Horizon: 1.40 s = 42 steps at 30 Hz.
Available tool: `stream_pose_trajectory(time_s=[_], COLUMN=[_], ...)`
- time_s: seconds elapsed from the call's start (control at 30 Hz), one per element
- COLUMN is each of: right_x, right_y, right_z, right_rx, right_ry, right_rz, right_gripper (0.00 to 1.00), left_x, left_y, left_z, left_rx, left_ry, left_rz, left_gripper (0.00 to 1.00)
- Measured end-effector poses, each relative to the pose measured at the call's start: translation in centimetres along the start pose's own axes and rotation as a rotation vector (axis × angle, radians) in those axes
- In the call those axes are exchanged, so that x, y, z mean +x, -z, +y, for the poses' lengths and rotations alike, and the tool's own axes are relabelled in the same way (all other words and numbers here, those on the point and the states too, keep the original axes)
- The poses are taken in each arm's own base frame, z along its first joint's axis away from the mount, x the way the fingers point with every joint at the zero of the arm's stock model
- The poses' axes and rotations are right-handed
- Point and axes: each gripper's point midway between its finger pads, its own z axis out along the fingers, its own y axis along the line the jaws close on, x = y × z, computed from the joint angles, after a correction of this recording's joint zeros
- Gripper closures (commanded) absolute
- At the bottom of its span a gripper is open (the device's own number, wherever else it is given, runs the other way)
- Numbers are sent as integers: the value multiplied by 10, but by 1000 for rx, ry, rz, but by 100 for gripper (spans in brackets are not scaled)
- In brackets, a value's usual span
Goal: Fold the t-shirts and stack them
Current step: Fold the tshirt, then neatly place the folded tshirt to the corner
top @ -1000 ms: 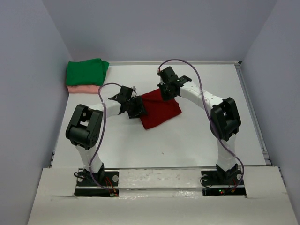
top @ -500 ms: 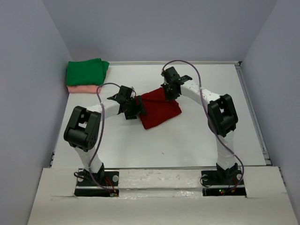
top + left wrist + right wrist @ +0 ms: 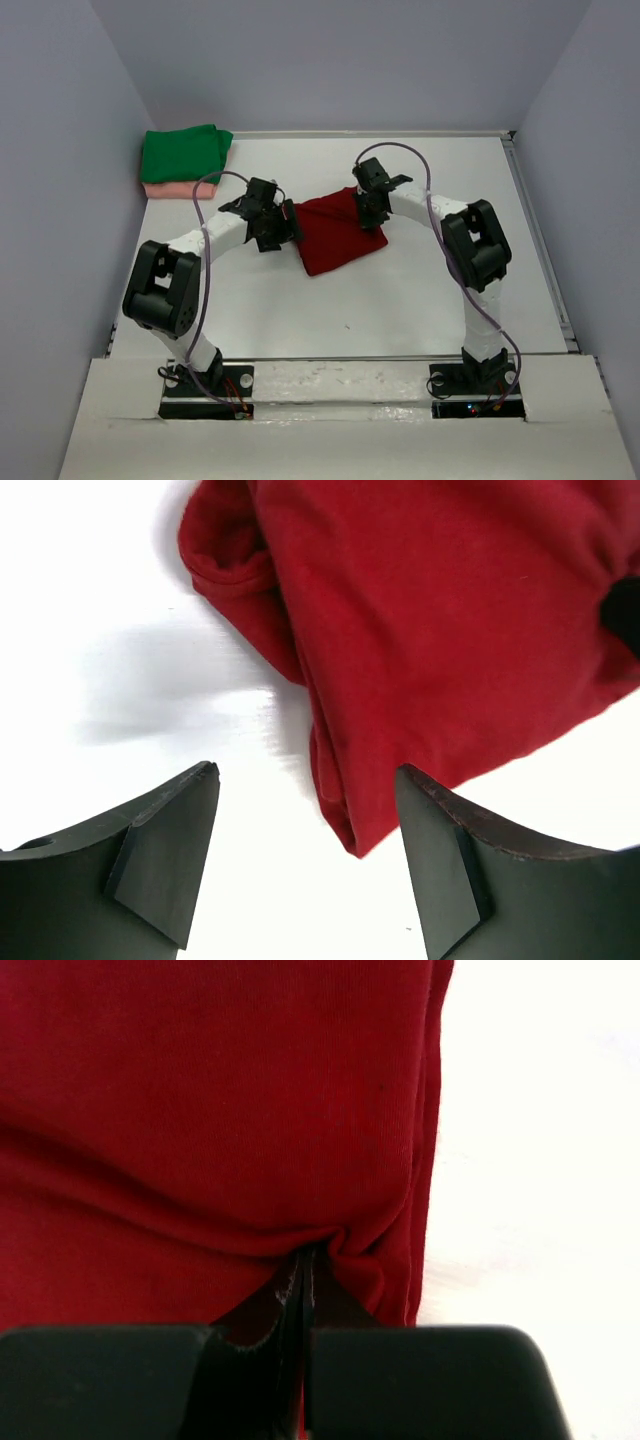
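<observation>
On the white table [image 3: 420,300], the folded dark red cotton t-shirt [image 3: 335,235] is seen at the centre. The bright green t-shirt [image 3: 185,152] is stacked on the pale salmon pink t-shirt [image 3: 175,189] at 10 o'clock. 2 shirts are judged done, and the 3rd is in hand. Red cloth at its 2 o'clock edge is pressed down by the shut right gripper [image 3: 303,1270]. The left gripper [image 3: 305,775] is spread wide and empty at the 9 o'clock edge. A grasp there is called for next, then a carry to the stack.

White worktop [image 3: 400,300], one small dark speck [image 3: 346,327] near its front. Pale grey walls [image 3: 340,60] on three sides. White ledge [image 3: 350,420] along near edge.
</observation>
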Motion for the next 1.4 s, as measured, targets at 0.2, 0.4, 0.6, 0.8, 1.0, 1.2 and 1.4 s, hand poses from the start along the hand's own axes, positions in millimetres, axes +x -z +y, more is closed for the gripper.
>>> stream_pose_trajectory(time_s=[0.2, 0.4, 0.6, 0.8, 1.0, 1.2, 1.4], right_x=[4, 15, 40, 59, 79, 87, 81], right_y=[1, 7, 18, 29, 42, 56, 64], right_z=[3, 3, 2, 13, 38, 48, 39], right_rx=[-26, -42, -56, -79, -101, -103, -57], right_ry=[-46, -98, -148, -165, -124, -106, -106], right_rz=[-48, -74, -44, -16, 29, 40, 21], right_gripper=[100, 100, 100, 100, 100, 100, 100], left_x=[-23, -29, -28, -23, -22, -13, -11], left_y=[31, 38, 35, 23, 18, 7, 4], left_z=[-10, -10, -8, -2, 3, 13, 14], left_rx=[8, 7, 3, -18, -26, -41, -35], left_ry=[-14, -15, -15, -12, -12, 0, -1], left_rz=[-93, -118, -113, -85, -78, -46, -41], left_gripper=[20, 20, 20, 20, 20, 20, 20])
